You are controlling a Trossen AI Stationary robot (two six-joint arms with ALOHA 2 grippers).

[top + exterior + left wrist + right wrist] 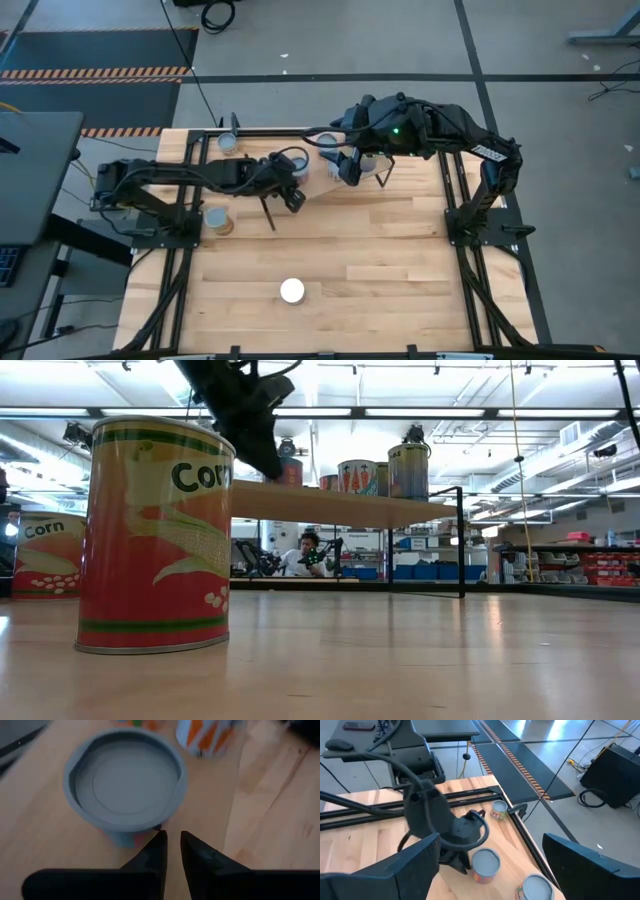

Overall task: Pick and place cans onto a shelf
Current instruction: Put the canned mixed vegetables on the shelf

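Note:
A can with a grey top (pixel 125 785) stands on the light wood shelf (pixel 260 795), and it also shows in the right wrist view (pixel 485 862). My left gripper (pixel 172 845) is over the shelf's left end (pixel 293 197), its fingers almost together and empty, right beside this can's side. My right gripper (pixel 490 870) hangs wide open and empty above the shelf (pixel 350 168). More cans stand on the shelf (pixel 408 468). A large "Corn" can (pixel 155 535) stands on the table near the front (pixel 291 291). My left gripper has one fingertip (pixel 157 840) right at the lower side of the grey-topped can (pixel 135 837). I cannot tell whether it touches the can. The can stands upright on the shelf.
Another "Corn" can (pixel 215 218) stands on the table by the left arm's base, and one can (pixel 228 143) stands at the far left. The shelf's black legs (pixel 461 540) rise from the table. A striped can (pixel 205 735) stands just beyond the grey-topped one.

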